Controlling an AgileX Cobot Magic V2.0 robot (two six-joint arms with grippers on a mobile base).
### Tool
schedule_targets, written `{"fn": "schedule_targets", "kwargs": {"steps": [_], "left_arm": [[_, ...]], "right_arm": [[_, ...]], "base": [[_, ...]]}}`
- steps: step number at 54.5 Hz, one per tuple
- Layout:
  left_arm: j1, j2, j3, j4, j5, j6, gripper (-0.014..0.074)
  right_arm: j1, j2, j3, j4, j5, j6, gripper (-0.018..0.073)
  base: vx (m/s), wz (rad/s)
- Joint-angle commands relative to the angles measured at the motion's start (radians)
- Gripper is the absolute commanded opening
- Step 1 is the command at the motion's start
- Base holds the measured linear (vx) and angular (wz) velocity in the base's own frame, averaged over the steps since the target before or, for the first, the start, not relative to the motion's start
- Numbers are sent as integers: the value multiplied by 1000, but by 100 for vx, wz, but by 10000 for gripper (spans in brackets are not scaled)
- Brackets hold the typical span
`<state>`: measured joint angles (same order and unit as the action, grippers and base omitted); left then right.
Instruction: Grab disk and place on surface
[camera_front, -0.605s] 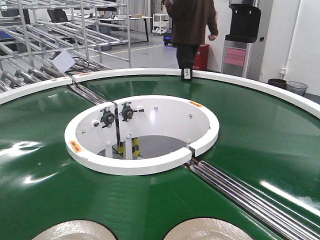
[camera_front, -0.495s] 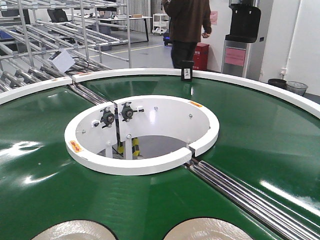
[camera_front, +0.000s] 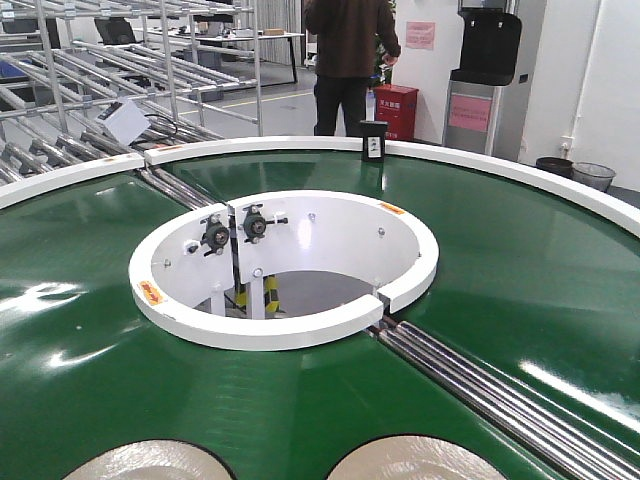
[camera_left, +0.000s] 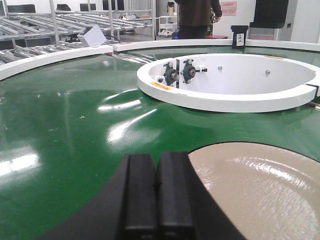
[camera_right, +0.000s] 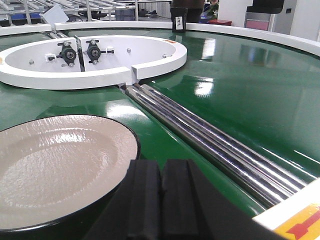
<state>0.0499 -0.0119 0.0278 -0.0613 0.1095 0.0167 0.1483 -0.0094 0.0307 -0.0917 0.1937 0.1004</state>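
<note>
left claw (camera_left: 157, 197) closed, empty | right claw (camera_right: 163, 200) closed, empty | disk (camera_right: 55, 165) just beside it — on green belt (camera_right: 235, 80)

right end effector (camera_right: 161, 200), jaws together, hangs beside the cream disk (camera_right: 55, 165) on the green belt (camera_right: 240, 95).

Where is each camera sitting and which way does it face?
Front view: high at the near edge, facing across the green belt and white ring toward a person; no robot parts.
Left wrist: low behind the shut left hand, facing over the left plate to the ring.
Right wrist: low behind the shut right hand, facing over the right plate and rollers to the ring.
Shared: all three see the ring and the black box.
</note>
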Motion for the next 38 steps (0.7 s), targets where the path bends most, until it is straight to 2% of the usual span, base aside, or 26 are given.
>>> {"fn": "schedule_targets", "kwargs": {"steps": [1, 9, 16, 19, 23, 31, 38], "left_arm": [[-8, -14, 25, 2, -85, -2, 1], [-8, -15, 25, 2, -174, -2, 1], [-8, -15, -16, 2, -434, -17, 1], [-8, -15, -66, 2, -483, -34, 1], [-8, -12, -180, 2, -428, -30, 1], [-8, 156, -507, 3, -219, 104, 1], [-8, 382, -735, 2, -131, 94, 1]], "right_arm": [[-3, -13, -5, -11, -86, 1, -9], [-3, -13, -6, -12, -126, 1, -9], [-3, -13, -18, 32, -309, 19, -9], [-3, -13, -60, 59, -337, 19, -9], [-3, -7, -170, 60, -321, 1, -9], [-3, 134, -470, 46, -255, -66, -9], [-3, 352, -715, 41, -241, -151, -9]], "base": [[0, 0], [0, 0], [0, 0], [0, 0], [0, 0], [0, 0], [0, 0]]}}
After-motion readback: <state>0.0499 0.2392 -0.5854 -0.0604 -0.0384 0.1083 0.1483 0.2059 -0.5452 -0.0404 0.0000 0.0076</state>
